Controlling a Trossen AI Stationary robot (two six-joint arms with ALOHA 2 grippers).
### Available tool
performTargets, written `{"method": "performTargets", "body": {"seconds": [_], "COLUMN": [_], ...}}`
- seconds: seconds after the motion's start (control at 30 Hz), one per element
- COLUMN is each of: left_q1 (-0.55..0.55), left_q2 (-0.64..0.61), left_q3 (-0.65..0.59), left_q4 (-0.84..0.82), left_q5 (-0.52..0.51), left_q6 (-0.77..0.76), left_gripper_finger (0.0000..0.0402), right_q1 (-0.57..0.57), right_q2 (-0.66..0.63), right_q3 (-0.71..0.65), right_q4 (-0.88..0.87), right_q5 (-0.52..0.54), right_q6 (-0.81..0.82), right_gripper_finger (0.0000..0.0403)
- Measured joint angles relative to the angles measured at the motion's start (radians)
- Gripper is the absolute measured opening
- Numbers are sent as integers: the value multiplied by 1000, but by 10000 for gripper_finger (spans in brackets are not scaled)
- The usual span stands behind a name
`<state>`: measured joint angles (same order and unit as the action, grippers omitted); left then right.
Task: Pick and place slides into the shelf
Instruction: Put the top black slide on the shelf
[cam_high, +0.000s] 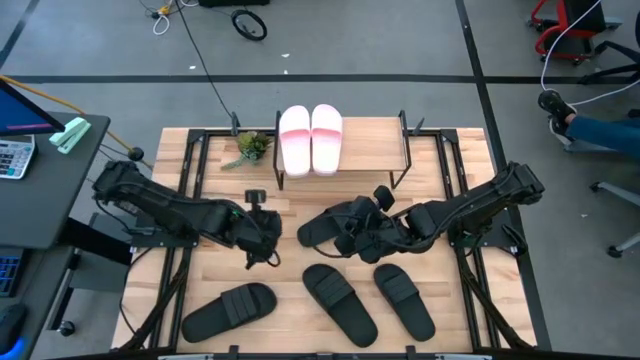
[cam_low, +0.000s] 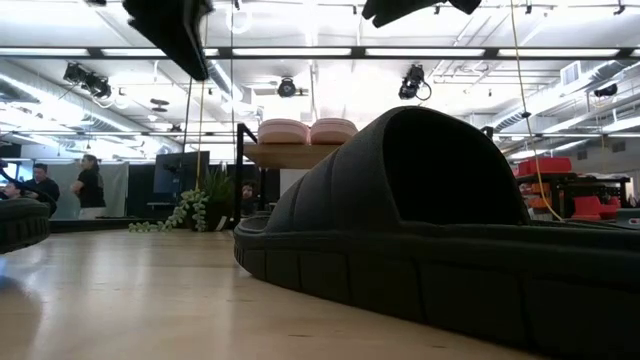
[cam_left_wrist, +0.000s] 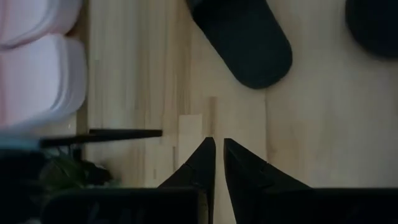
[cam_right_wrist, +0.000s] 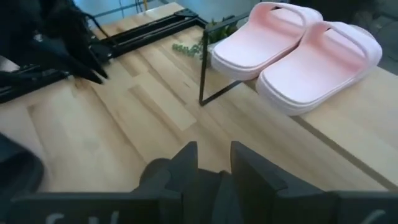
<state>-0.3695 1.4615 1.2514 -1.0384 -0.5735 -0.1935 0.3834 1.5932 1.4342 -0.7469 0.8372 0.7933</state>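
Two pale pink slides (cam_high: 310, 140) lie side by side, soles down, on the plank top of the shelf (cam_high: 370, 150); the right wrist view shows them too (cam_right_wrist: 292, 50). Three black slides (cam_high: 338, 298) rest flat along the table's near edge, and one of them fills the low view (cam_low: 430, 240). A fourth black slide (cam_high: 318, 228) is at my right gripper (cam_high: 352, 232), in front of the shelf. My left gripper (cam_high: 262, 238) hovers left of it, shut on nothing (cam_left_wrist: 217, 146). My right gripper (cam_right_wrist: 214, 146) is part open at the fourth black slide near its right end (cam_high: 340, 225), reaching in from the table's right. The gripper's own body hides the place where the two would meet, so whether it holds the slide, and if so by what part and with what kind of hold, cannot be told.
A small green plant (cam_high: 248, 147) stands left of the shelf. Black frame rails (cam_high: 190, 170) run along both sides of the table. Bare wood lies between the shelf and the near slides. A side desk with a calculator (cam_high: 12, 155) is off the left edge.
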Motion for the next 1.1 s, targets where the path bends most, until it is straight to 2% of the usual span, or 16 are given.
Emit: {"method": "performTargets", "body": {"seconds": [0.3, 0.63, 0.8, 0.97, 1.1], "left_q1": [56, 149, 179, 195, 214], "left_q2": [207, 401, 422, 422, 421], "left_q3": [0, 0, 0, 0, 0], "left_q4": [183, 464, 646, 788, 792], "left_q5": [-1, -11, -44, -39, 101], "left_q6": [384, 933, 997, 1019, 1025], "left_gripper_finger": [73, 141, 162, 162, 156], "right_q1": [62, 92, 90, 91, 91], "right_q2": [0, 1, 1, 1, 1], "right_q3": [0, 0, 0, 0, 0], "right_q4": [-13, -33, -34, -41, -45], "right_q5": [-2, -1, 1, 1, 1], "right_q6": [75, 42, 36, 35, 34], "right_gripper_finger": [101, 101, 101, 101, 101]}}
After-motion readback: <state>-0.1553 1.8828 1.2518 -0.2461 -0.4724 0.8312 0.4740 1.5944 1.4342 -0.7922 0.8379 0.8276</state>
